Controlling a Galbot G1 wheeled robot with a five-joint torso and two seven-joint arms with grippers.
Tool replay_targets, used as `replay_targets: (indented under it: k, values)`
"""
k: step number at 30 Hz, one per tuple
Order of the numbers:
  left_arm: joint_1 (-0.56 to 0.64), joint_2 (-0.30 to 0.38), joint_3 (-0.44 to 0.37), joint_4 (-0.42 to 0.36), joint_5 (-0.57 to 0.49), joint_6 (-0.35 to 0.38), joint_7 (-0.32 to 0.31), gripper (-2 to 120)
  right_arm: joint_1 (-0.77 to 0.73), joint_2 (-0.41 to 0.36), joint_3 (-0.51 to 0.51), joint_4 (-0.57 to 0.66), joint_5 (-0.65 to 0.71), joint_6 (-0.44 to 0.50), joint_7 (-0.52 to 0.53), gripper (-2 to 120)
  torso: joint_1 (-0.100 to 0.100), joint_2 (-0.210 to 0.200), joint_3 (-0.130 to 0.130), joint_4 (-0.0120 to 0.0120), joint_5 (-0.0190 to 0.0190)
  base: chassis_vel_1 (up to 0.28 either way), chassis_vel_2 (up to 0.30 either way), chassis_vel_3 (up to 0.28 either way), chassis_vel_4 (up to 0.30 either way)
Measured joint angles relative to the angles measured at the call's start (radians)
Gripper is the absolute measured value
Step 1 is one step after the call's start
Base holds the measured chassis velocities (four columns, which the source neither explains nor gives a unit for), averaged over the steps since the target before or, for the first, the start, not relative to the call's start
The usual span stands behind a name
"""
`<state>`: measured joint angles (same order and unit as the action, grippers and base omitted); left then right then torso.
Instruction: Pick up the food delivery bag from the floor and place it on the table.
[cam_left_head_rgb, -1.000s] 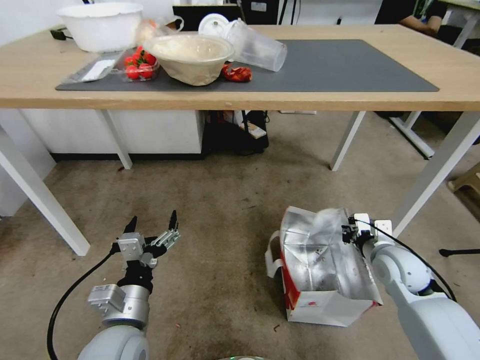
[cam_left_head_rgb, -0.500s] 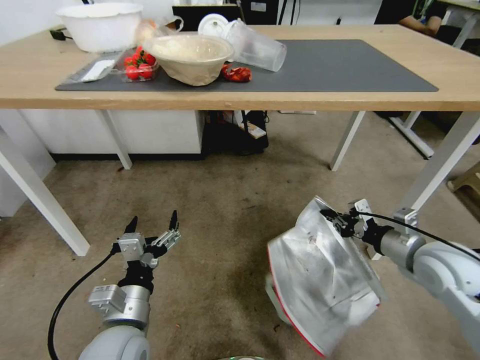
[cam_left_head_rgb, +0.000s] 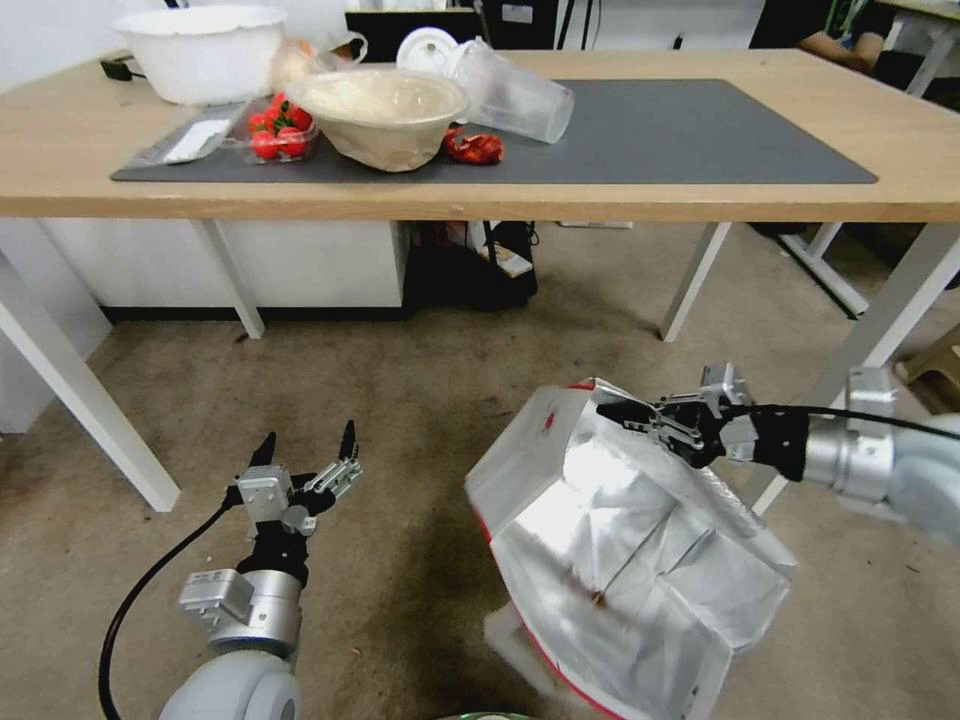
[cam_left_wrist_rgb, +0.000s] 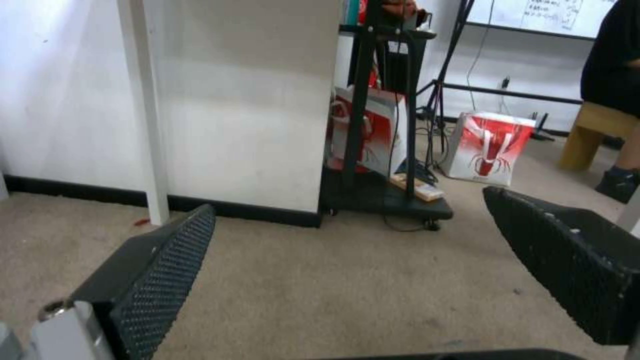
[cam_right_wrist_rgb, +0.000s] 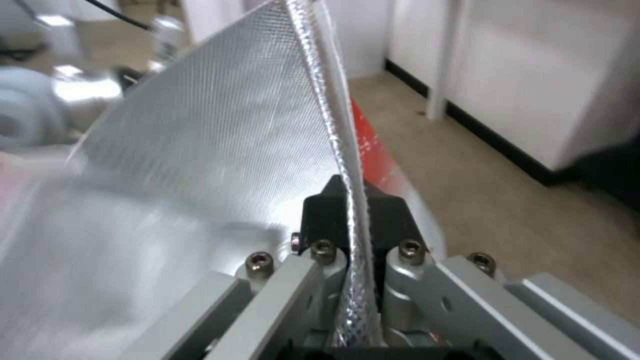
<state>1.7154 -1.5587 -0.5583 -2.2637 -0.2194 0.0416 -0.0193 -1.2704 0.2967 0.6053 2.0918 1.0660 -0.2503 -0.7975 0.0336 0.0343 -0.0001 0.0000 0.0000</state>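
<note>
The food delivery bag (cam_left_head_rgb: 620, 540) hangs tilted above the floor (cam_left_head_rgb: 420, 400), its open mouth and silver foil lining turned toward me, a white side with a small red logo facing left. My right gripper (cam_left_head_rgb: 618, 410) is shut on the bag's upper rim; in the right wrist view the rim runs between the fingers of the gripper (cam_right_wrist_rgb: 351, 200), with the foil (cam_right_wrist_rgb: 220, 140) spreading beyond. My left gripper (cam_left_head_rgb: 305, 445) stays low over the floor at the left, open and holding nothing, as the left wrist view (cam_left_wrist_rgb: 347, 205) confirms. The table (cam_left_head_rgb: 700, 205) with its dark grey mat stands ahead.
The table's left half carries a white tub (cam_left_head_rgb: 200, 50), a tan bowl (cam_left_head_rgb: 380, 110), tomatoes (cam_left_head_rgb: 278, 128), a toppled clear cup (cam_left_head_rgb: 515, 95) and a red wrapper (cam_left_head_rgb: 473, 147). White table legs (cam_left_head_rgb: 85, 400) (cam_left_head_rgb: 880, 330) flank the floor space. A black cart (cam_left_head_rgb: 480, 265) sits underneath.
The right gripper has risen and swung leftward, lifting the bag off the floor and tipping its mouth toward the camera. The left arm has stayed still.
</note>
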Motion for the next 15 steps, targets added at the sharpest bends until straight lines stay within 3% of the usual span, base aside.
replay_targets:
  k: [8,15]
  values:
    - [-0.003,-0.001,0.003,0.003,0.001,-0.006,0.003,100,0.064,-0.061,0.02,-0.016,0.109,0.0,-0.119,0,0.0,0.0,0.0,0.0001,0.0,0.0,0.0,0.0,0.0]
    - [-0.004,-0.001,0.002,0.004,0.001,-0.017,0.006,100,0.052,-0.088,0.03,-0.006,0.133,-0.043,-0.16,0,0.0,0.0,0.0,0.0,0.0,0.0,0.0,0.0,0.0]
